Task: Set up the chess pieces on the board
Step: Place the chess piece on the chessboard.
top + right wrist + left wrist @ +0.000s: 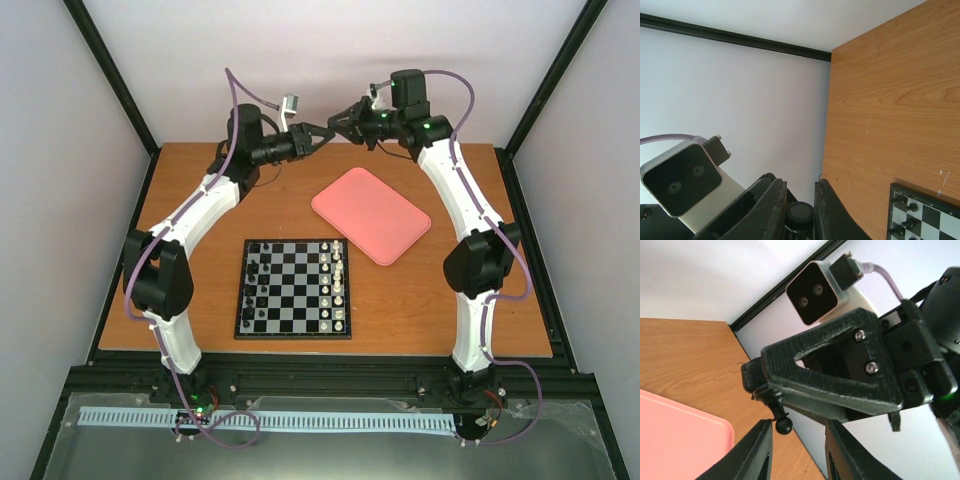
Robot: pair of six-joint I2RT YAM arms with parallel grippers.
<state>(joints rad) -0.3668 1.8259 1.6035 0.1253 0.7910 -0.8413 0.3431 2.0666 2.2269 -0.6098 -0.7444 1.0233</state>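
- Top external: chessboard (293, 288) is lying on the wooden table (420, 310), pink tray (370, 213) just beyond.
- Right gripper (800, 186) is clamping a black pawn (783, 425) by its base.
- Left gripper (799, 425) is holding its fingers apart, flanking the pawn's head.

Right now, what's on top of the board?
On the board, black pieces stand along the left side and white pieces along the right. The middle squares are bare. Nothing covers it, but the pieces are too small to tell apart.
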